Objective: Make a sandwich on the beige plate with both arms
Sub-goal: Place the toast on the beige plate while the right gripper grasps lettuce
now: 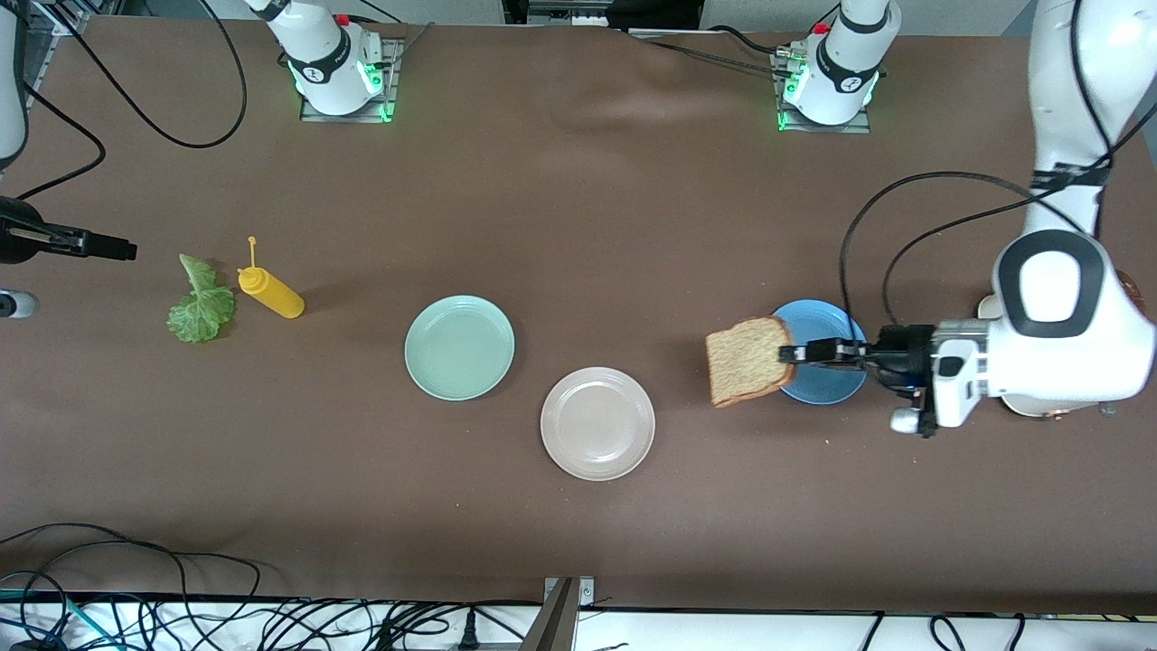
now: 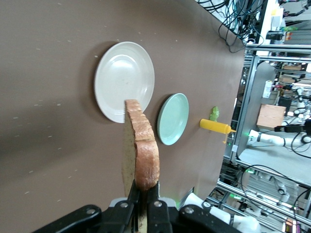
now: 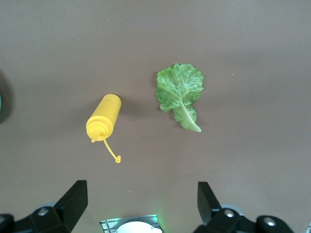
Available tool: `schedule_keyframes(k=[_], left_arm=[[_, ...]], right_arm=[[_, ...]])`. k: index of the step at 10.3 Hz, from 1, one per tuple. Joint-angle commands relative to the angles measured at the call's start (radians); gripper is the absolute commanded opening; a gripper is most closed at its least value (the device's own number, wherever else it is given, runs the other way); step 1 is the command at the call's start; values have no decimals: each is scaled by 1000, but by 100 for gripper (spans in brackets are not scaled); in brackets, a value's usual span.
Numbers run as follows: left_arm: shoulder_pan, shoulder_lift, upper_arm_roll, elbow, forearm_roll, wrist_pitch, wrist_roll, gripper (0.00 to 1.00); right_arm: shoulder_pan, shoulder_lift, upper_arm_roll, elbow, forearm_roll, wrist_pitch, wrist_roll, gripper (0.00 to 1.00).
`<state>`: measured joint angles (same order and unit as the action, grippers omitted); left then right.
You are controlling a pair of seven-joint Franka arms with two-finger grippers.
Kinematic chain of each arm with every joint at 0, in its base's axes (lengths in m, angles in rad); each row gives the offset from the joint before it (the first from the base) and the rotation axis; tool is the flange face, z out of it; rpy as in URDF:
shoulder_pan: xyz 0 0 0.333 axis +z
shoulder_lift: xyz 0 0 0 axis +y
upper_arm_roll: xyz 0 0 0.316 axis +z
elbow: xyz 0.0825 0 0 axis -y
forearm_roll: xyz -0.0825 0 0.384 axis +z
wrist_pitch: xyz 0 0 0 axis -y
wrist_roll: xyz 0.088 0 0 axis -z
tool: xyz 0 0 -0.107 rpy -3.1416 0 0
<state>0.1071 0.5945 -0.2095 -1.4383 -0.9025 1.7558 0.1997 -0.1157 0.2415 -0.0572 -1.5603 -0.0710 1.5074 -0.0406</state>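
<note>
My left gripper [image 1: 788, 353] is shut on one edge of a brown bread slice [image 1: 746, 362]. It holds the slice in the air over the rim of the blue plate [image 1: 827, 384], on the side toward the beige plate [image 1: 597, 423]. In the left wrist view the bread [image 2: 143, 150] stands on edge between the fingers [image 2: 132, 194], with the beige plate [image 2: 124, 80] bare ahead of it. My right gripper [image 3: 141, 194] hangs open with nothing in it at the right arm's end of the table, above the green lettuce leaf [image 3: 181, 92]. The lettuce [image 1: 201, 303] lies flat on the table.
A yellow squeeze bottle [image 1: 271, 291] lies on its side beside the lettuce. A mint green plate [image 1: 459, 347] sits beside the beige plate, toward the right arm's end. A pale object [image 1: 987, 307] shows under the left arm's wrist. Cables run along the table's edges.
</note>
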Motion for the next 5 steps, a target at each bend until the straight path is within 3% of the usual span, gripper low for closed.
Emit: schedule_keyframes(k=[1, 3, 5], left_arm=[[-39, 69, 9, 76, -78, -1, 1, 0], [-102, 134, 9, 114, -146, 2, 4, 0], [-156, 152, 10, 110, -193, 86, 4, 0]], right_arm=[[-13, 5, 5, -64, -39, 74, -60, 100], [-19, 4, -18, -142, -41, 163, -111, 100], [-19, -7, -47, -249, -42, 293, -180, 100]])
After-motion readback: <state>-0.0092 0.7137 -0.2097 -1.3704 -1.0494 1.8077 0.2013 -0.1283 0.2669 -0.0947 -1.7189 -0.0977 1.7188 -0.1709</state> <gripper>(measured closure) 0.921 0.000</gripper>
